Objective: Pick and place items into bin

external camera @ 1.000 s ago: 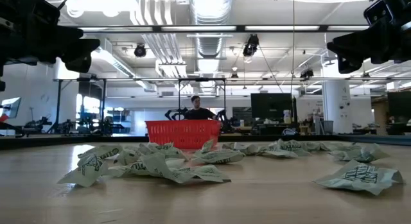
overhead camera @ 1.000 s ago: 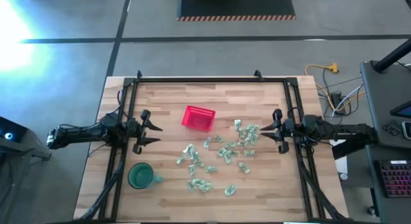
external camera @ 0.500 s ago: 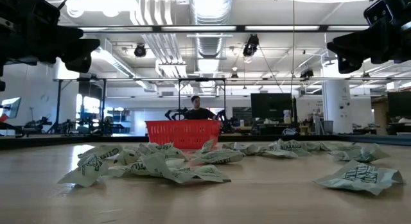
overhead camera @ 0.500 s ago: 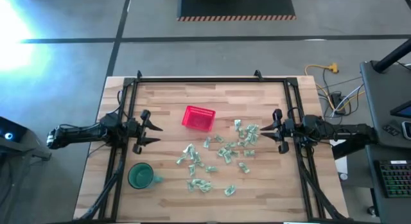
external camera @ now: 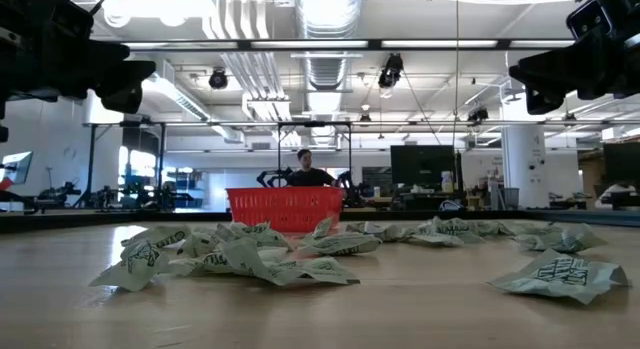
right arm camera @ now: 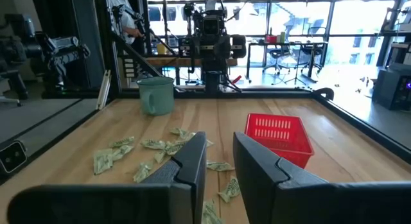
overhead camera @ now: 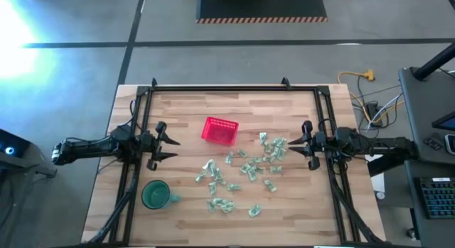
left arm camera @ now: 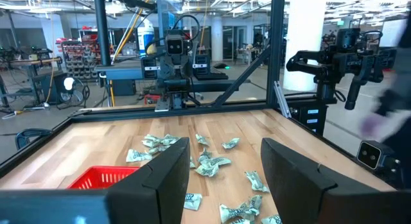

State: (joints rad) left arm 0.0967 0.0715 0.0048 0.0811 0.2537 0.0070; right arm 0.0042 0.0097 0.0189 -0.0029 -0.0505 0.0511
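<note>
Two dozen or so small crinkled green-and-white wrapped pieces (overhead camera: 245,170) lie scattered right of centre on my wooden tabletop (overhead camera: 284,212), none yet inside the red square mesh plastic basket (overhead camera: 219,131) at their ten o'clock. My left end effector (overhead camera: 168,146) hovers released at nine o'clock and the right end effector (overhead camera: 295,145) at three, fingers parted, empty; I judge both parked clear before a first pick.

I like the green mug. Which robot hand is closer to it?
Left. The left gripper hovers near the green mug; the right gripper waits across the table.
</note>
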